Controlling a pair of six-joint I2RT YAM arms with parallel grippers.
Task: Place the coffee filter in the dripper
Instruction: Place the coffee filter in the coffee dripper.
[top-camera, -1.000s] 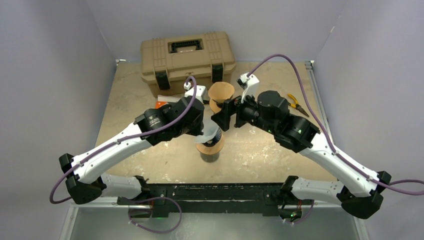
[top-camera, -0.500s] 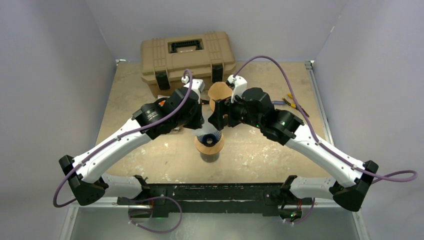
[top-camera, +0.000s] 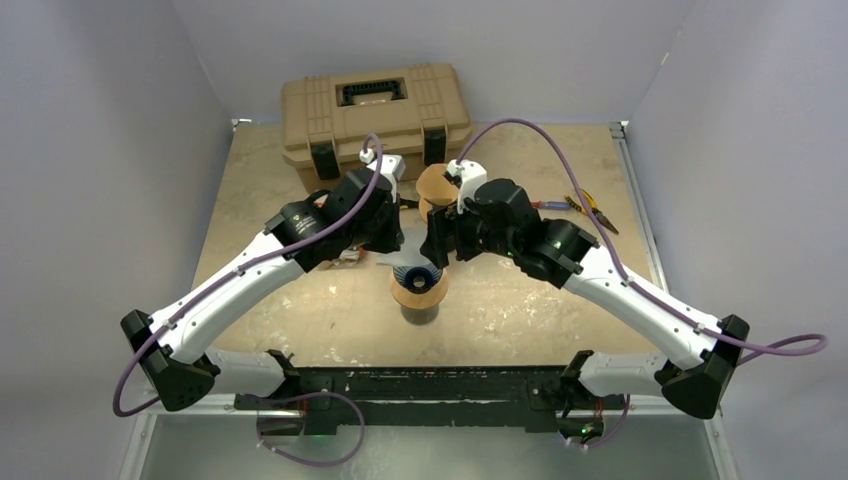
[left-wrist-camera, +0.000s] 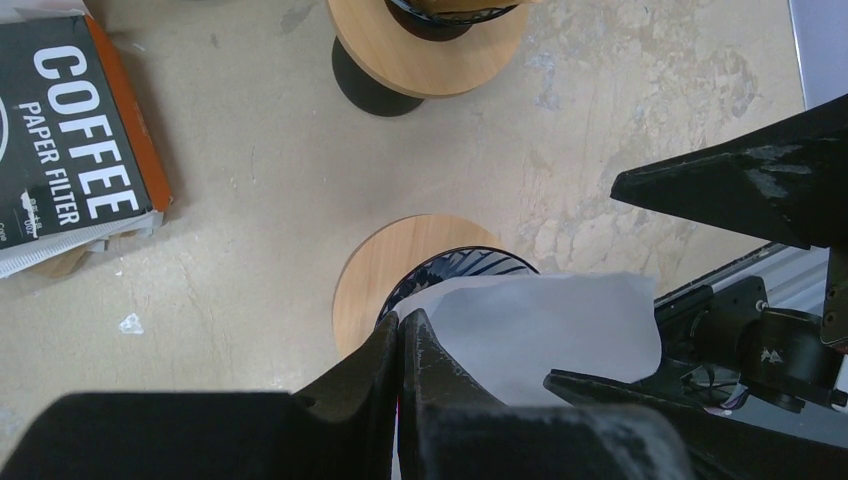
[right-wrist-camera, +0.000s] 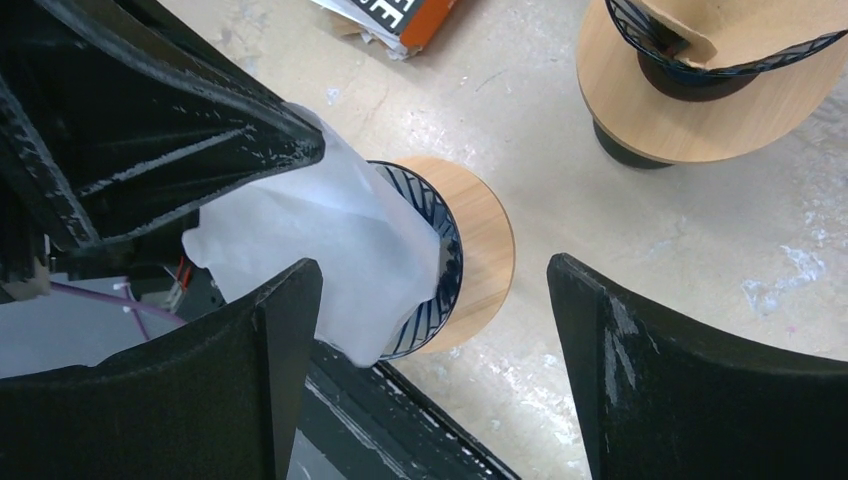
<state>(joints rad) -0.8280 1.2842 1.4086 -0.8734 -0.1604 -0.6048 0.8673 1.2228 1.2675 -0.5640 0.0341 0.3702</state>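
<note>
Left wrist view: the left end effector (left-wrist-camera: 400, 325) has its fingers pressed together on one edge of the white filter (left-wrist-camera: 540, 320). The paper hangs over the dripper (left-wrist-camera: 375, 275), a black wire basket in a wooden collar. In the right wrist view the filter's lower end reaches the basket's rim; whether it sits inside I cannot tell. The right end effector (right-wrist-camera: 430, 270) is spread wide on either side of the dripper, gripping nothing. The dripper stands mid-table (top-camera: 500, 290). A second dripper (right-wrist-camera: 690, 100) with a brown filter stands just beyond it, a filter box (left-wrist-camera: 70, 140) to the left. A toolbox (top-camera: 375, 110) sits at the far edge, pliers (top-camera: 592, 208) at right.
</note>
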